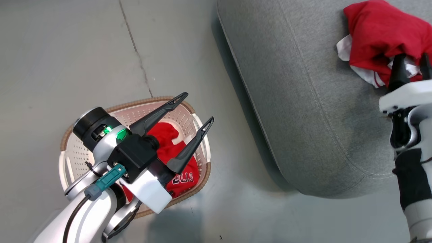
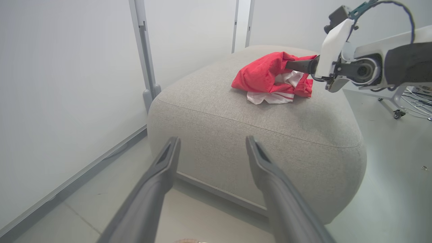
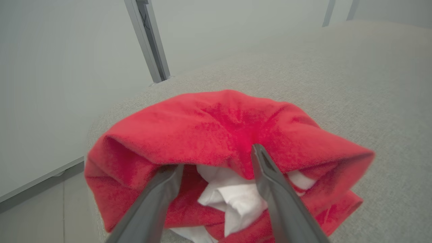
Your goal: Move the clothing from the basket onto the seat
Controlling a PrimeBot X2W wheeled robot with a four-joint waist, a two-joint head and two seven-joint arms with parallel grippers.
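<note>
One red piece of clothing [image 1: 381,30] with white trim lies bunched on the grey seat [image 1: 303,101]. My right gripper [image 1: 412,57] is open at the garment's near edge, its fingertips spread in the folds [image 3: 219,121]. In the left wrist view the same heap [image 2: 263,74] rests on the seat [image 2: 303,118] with the right gripper's fingers [image 2: 297,64] against it. A red jersey [image 1: 165,135] with white lettering lies in the white basket [image 1: 81,152] on the floor. My left gripper [image 1: 197,107] hangs open above the basket, holding nothing, fingers pointing toward the seat [image 2: 212,140].
The basket stands on grey floor with a seam line [image 1: 135,50], a short gap from the seat's rounded edge. White wall panels with metal posts [image 2: 145,50] stand behind the seat. Cables and a caster [image 2: 398,114] lie beyond its far side.
</note>
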